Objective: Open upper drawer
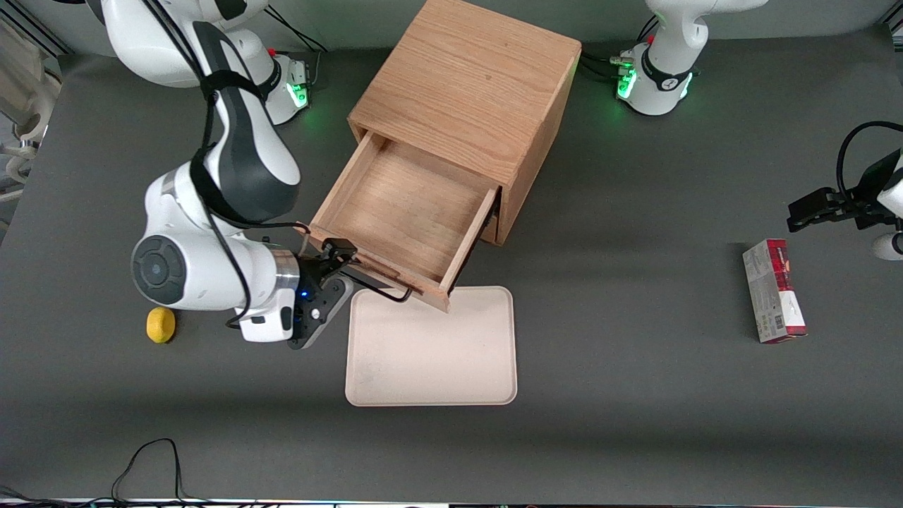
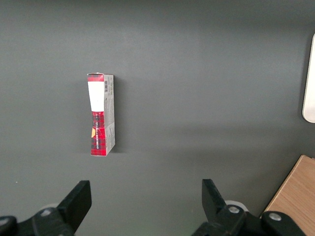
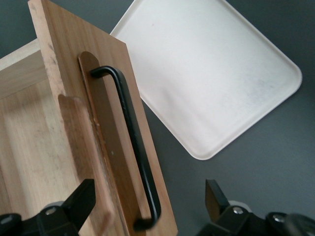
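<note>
The upper drawer [image 1: 416, 212] stands pulled far out of the oak cabinet [image 1: 465, 85], its light-wood inside bare. A thin black bar handle [image 1: 384, 288] runs along its front panel. My right gripper [image 1: 337, 255] sits at the end of that front panel nearest the working arm. In the right wrist view the drawer front [image 3: 110, 147] and the handle [image 3: 133, 142] fill the left of the frame. The gripper [image 3: 147, 196] is open, and its black fingers [image 3: 81, 196] stand wide on either side of the handle's end without touching it. The lower drawer is hidden under the open one.
A cream tray [image 1: 430, 346] lies on the grey table just in front of the open drawer, also in the wrist view [image 3: 211, 73]. A yellow fruit [image 1: 161, 324] sits beside my arm. A red and white box [image 1: 772, 289] lies toward the parked arm's end.
</note>
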